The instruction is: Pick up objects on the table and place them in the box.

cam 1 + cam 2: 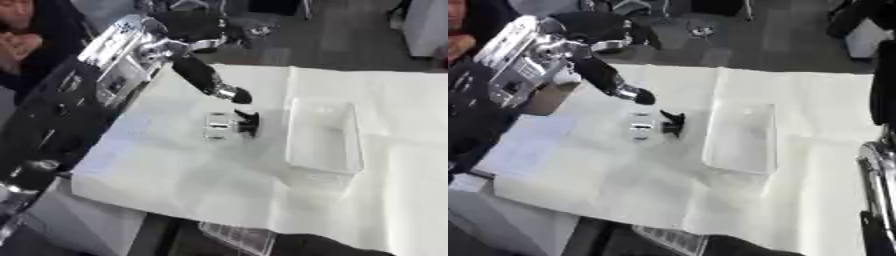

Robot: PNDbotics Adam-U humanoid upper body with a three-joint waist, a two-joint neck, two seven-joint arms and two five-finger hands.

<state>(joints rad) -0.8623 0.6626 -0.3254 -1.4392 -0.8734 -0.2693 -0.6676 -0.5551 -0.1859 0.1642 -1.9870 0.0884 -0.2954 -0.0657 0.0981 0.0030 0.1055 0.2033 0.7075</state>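
Observation:
My left arm reaches in from the left, and its black forearm ends at a silver wrist. My left hand (246, 121) is well above the white table cloth, just left of the box. A small silvery thing (215, 125) lies on the cloth, clear of the hand; what it is does not show. The clear plastic box (354, 136) stands right of the hand and looks empty. Only my right arm (874, 165) shows, along the right edge of the right eye view, with its hand hidden.
A white cloth (175, 170) covers the table, whose front edge runs askew toward the lower right. A clear ribbed plastic thing (238, 238) shows below the front edge. A person (19, 30) sits at the far upper left, away from the table's things.

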